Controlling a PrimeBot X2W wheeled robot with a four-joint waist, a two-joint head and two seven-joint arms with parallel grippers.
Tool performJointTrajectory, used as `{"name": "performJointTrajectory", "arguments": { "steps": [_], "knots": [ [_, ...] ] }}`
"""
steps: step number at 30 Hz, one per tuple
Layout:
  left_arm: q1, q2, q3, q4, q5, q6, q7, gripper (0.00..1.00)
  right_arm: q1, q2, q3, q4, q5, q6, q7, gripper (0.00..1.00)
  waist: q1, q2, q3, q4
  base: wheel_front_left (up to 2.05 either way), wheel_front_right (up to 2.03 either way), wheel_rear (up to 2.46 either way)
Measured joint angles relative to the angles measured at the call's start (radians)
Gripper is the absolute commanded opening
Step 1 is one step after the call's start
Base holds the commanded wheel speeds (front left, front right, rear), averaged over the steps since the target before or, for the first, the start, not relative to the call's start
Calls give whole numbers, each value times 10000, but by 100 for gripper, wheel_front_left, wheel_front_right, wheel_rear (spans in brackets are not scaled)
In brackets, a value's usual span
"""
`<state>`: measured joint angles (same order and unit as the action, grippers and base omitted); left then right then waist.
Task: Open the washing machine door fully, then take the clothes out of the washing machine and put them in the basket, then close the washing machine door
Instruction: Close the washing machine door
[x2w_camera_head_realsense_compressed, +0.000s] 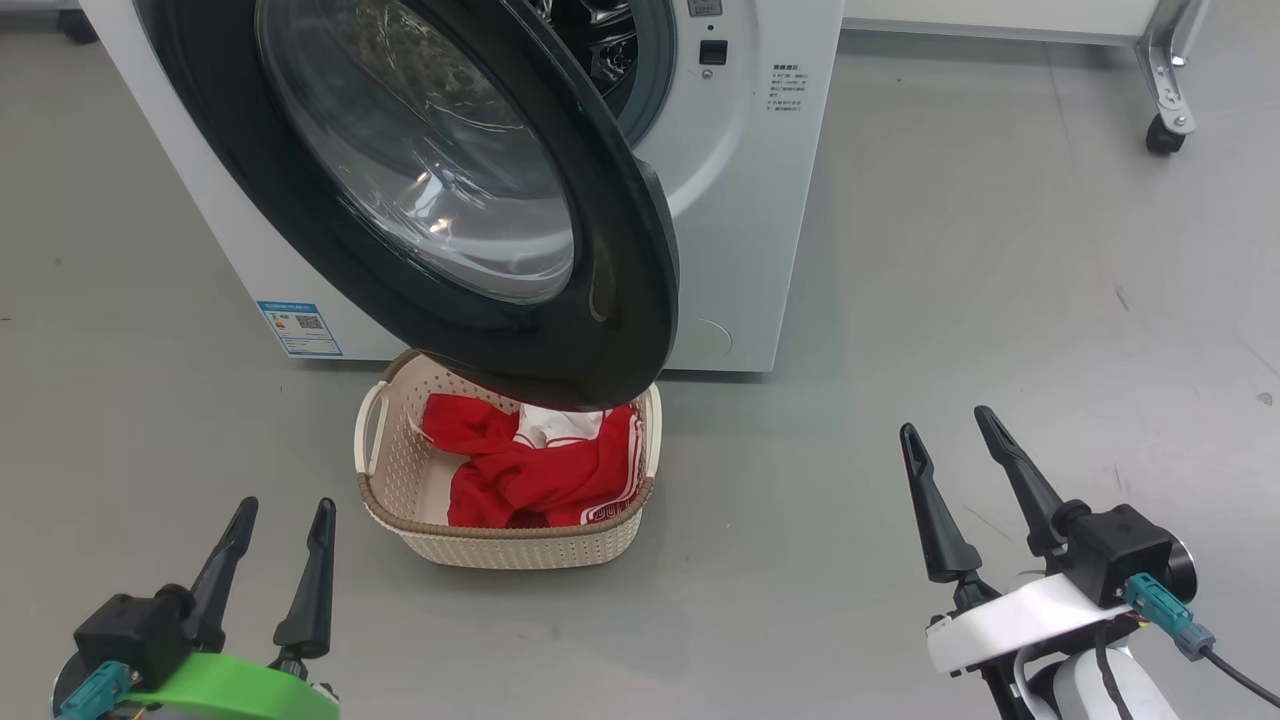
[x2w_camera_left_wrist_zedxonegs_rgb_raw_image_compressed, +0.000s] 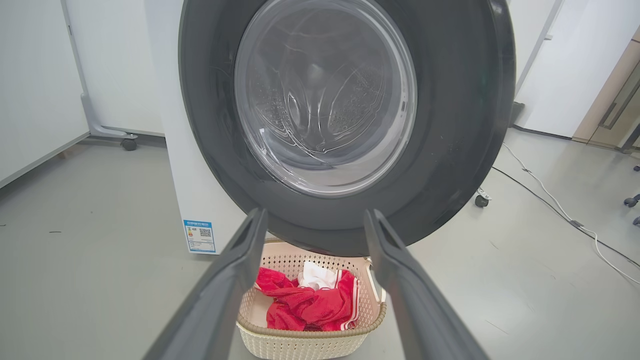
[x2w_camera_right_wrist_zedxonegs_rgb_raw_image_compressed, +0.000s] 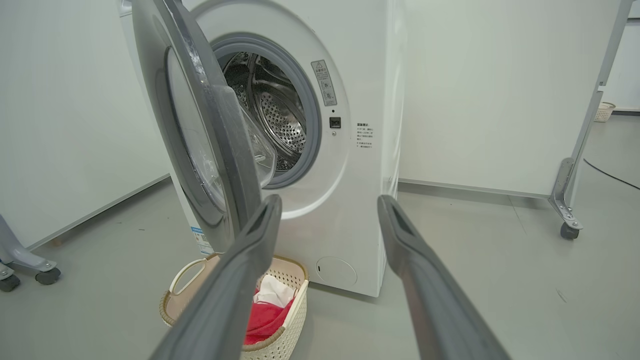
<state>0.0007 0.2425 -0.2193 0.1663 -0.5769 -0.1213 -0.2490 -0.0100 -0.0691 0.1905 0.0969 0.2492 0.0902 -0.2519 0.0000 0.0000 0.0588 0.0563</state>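
Observation:
The white washing machine (x2w_camera_head_realsense_compressed: 740, 200) stands at the top of the head view, its black-rimmed door (x2w_camera_head_realsense_compressed: 450, 190) swung partly open over the basket. The red and white clothes (x2w_camera_head_realsense_compressed: 530, 465) lie in the cream basket (x2w_camera_head_realsense_compressed: 520, 545) on the floor below the door. My left gripper (x2w_camera_head_realsense_compressed: 283, 510) is open at the lower left, short of the basket. At the lower right my right gripper (x2w_camera_head_realsense_compressed: 945, 425) also stands open with nothing in it. In the right wrist view the steel drum (x2w_camera_right_wrist_zedxonegs_rgb_raw_image_compressed: 280, 125) shows behind the door (x2w_camera_right_wrist_zedxonegs_rgb_raw_image_compressed: 200, 125). The left wrist view looks at the door (x2w_camera_left_wrist_zedxonegs_rgb_raw_image_compressed: 345, 115) and the clothes (x2w_camera_left_wrist_zedxonegs_rgb_raw_image_compressed: 310, 305).
A blue label (x2w_camera_head_realsense_compressed: 300, 328) sits low on the machine's left front. White partition panels on castor feet (x2w_camera_head_realsense_compressed: 1165, 130) stand behind and to the right. A cable (x2w_camera_left_wrist_zedxonegs_rgb_raw_image_compressed: 560, 215) runs over the grey floor on the right in the left wrist view.

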Motion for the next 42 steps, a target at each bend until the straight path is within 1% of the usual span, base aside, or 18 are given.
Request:
{"name": "performJointTrajectory", "arguments": {
  "steps": [17, 18, 19, 24, 29, 34, 37, 42],
  "knots": [
    [0, -167, 176, -48, 140, -4, 0, 100, 35, 27, -63, -73, -59, 10, 0, 100, 0, 0, 87, 35, 0, 0, 0],
    [0, -169, 163, -65, 140, -4, 0, 100, 35, 27, -71, -100, -69, 10, 0, 42, 0, 0, 103, 43, 0, 0, 0],
    [0, -171, 130, -98, 140, -13, 0, 100, 39, 25, -86, -140, -71, 10, 0, 0, 0, 0, 126, 54, 0, 0, 0],
    [-9, -249, -29, -161, 144, -29, 0, 100, 33, -136, 119, -268, -278, 56, 0, 0, 0, 0, 295, 182, 0, 0, 0],
    [-32, -320, -73, -261, 144, -29, 0, 100, -188, -385, 953, -330, -777, 213, 0, 0, 0, 0, 549, 378, 0, 0, 0],
    [-180, -408, -259, -383, 144, -29, -2, 100, -989, -610, 1818, -433, -1195, 314, 198, 0, 0, 0, 898, 629, 0, 0, 0],
    [-405, -514, -393, -431, 144, -29, -2, 100, -1463, -769, 2284, -416, -1336, 316, 374, 0, 0, 0, 1132, 822, 0, 0, 0],
    [-692, -652, -606, -447, 142, -29, -4, 100, -2331, -978, 2800, -330, -1442, 318, 602, 0, 0, 0, 1547, 1188, 0, 0, 0]
  ]
}}
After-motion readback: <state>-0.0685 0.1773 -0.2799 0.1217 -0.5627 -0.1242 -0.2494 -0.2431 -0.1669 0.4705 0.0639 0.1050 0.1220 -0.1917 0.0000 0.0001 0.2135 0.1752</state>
